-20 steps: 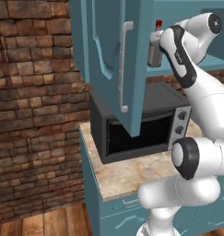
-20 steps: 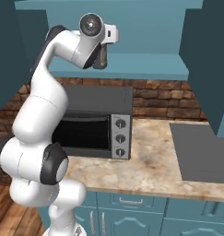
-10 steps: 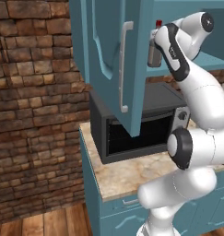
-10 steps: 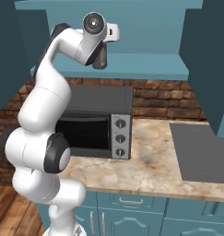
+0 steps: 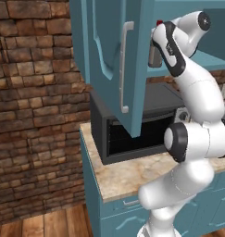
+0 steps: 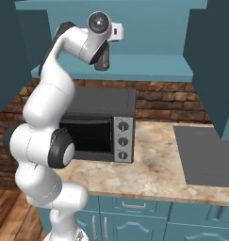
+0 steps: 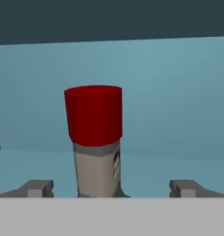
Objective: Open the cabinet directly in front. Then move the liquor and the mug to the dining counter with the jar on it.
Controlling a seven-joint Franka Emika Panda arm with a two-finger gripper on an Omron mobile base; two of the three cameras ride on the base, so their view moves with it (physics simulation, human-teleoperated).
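A: Teal-blue wall cabinet (image 5: 114,69) with arched-panel doors and long silver bar handles already swung open. Small dark grey-brown glass bottle with narrow neck and red cap (image 7: 95,138) upright on the cabinet shelf, near its front edge, straight ahead of the pincer (image 7: 111,186).

B: Pincer state?

A: Spread wide, nothing held. In the hand view, one fingertip (image 7: 37,188) left of the neck, the other well off to the right; bottle nearer the left one, not centred.

B: Best way to take it, then?

A: Probably shift a little left first to centre the neck between the tips, then push forward until the tips pass the glass, and only then close. Better to grip on the grey neck or shoulder than on the red cap; a smooth cap likely to slip. Gentle approach, since a tall narrow bottle tips easily if nudged by one tip.

B: Room around it?

A: Shelf bare to the right of the bottle in the right base view, back wall well behind. Open left door (image 5: 128,65) hanging close beside the arm, above the black toaster oven (image 6: 99,124) on the marbled surface (image 6: 158,169). Straight pull-back toward the near side looks safest before any swing.
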